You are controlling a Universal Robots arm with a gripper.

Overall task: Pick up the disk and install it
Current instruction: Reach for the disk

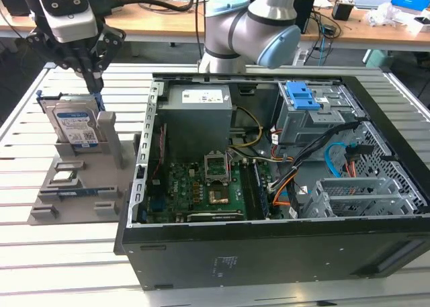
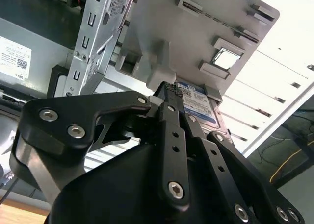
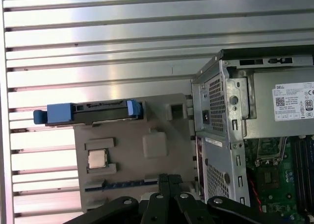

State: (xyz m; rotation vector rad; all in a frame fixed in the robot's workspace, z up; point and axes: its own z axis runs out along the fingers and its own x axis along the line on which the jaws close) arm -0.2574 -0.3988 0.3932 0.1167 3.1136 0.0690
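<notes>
I am watching the pincer (image 1: 98, 91) hanging over the exterior view's left part of the slatted metal tabletop (image 1: 40, 253), with its fingers drawn together and nothing lying between them. In both wrist views the two dark fingers (image 3: 164, 182) are sitting side by side, clenched on nothing. The tips are hovering just above one upper corner of the disk (image 1: 75, 124), at the end of it nearer the computer case (image 1: 269, 253); I cannot tell whether they are touching its blue bracket.

The disk is standing upright on its edge in a slot of the grey holder block (image 1: 80, 186), label side facing the exterior camera. In the first wrist view I am seeing the disk (image 3: 91, 112) edge-on, with the blue bracket ends sticking out at both sides, at the far end of the holder block (image 3: 157, 145). A square processor chip (image 3: 97, 159) is lying flat in a pocket of the same block.

The holder block is sitting just beside the open computer case, which is lying on its side with the mainboard (image 1: 201, 186) exposed. Inside it, well apart from the disk, the grey drive cage (image 1: 316, 122) is carrying its blue latch (image 1: 301, 95) on top. In the second wrist view the disk (image 2: 198, 106) is showing just behind the pincer tips (image 2: 171, 89).
</notes>
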